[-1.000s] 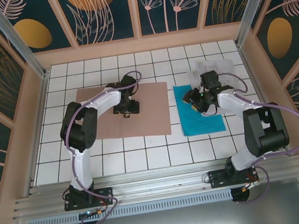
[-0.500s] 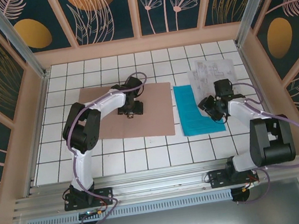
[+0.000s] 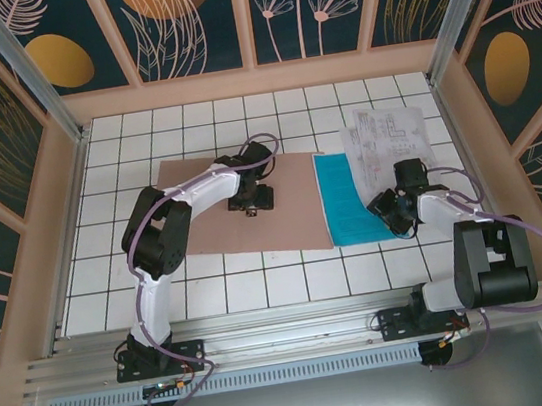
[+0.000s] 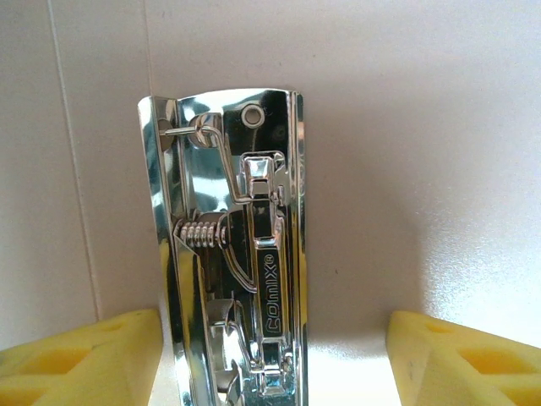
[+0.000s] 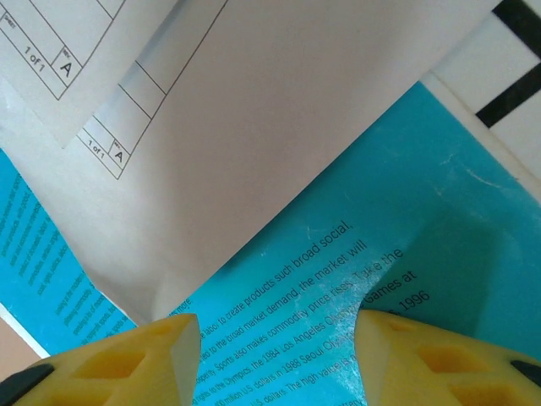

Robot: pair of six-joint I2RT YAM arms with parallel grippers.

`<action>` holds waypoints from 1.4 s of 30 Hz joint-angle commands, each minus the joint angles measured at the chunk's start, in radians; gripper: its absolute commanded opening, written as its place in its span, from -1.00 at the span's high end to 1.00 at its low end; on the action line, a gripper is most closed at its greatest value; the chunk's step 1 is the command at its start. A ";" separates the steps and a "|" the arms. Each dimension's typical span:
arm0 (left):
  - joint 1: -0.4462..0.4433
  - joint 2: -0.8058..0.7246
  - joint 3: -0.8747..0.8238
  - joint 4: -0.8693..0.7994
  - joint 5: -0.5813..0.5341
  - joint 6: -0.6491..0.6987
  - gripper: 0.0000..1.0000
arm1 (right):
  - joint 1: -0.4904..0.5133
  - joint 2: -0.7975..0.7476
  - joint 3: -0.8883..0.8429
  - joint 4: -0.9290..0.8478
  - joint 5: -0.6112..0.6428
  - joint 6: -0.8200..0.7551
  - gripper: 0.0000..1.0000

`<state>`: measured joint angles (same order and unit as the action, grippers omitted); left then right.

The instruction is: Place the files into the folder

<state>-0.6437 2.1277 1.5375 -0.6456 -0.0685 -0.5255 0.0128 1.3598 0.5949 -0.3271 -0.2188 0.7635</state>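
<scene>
- My right pincer (image 3: 386, 205), pads spread, has drawn back over the near-right part of the teal sheet (image 3: 345, 208).
- My left pincer (image 3: 251, 206), spread astride the clip (image 4: 232, 254), has slid the folder (image 3: 298, 217) rightward until its edge meets the teal sheet.
- The white sheets (image 3: 387, 131) beyond are still outside the folder.

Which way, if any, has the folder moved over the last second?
Yes. The folder slid right across the tile grid; its right edge now reaches the teal sheet.
</scene>
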 commanded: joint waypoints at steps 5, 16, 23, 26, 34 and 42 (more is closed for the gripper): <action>-0.035 0.047 -0.021 0.069 0.161 -0.139 -0.38 | 0.019 0.020 -0.015 0.012 -0.028 -0.001 -0.05; -0.069 0.084 0.037 0.100 0.190 -0.179 -0.36 | -0.027 -0.048 0.098 -0.084 0.013 -0.027 -0.06; -0.071 0.086 0.038 0.127 0.218 -0.192 -0.35 | -0.223 0.071 0.193 -0.066 0.028 -0.135 -0.06; -0.072 0.092 0.048 0.127 0.225 -0.193 -0.35 | -0.261 0.146 0.238 -0.047 0.027 -0.159 -0.06; -0.072 0.095 0.047 0.124 0.223 -0.194 -0.34 | -0.268 0.274 0.303 -0.014 0.024 -0.192 -0.06; -0.070 0.076 -0.008 0.176 0.242 -0.271 -0.33 | -0.245 0.348 0.274 -0.029 0.012 -0.230 -0.06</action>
<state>-0.7052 2.1685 1.5795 -0.4782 0.1287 -0.7395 -0.2485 1.6604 0.8818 -0.3340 -0.2096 0.5694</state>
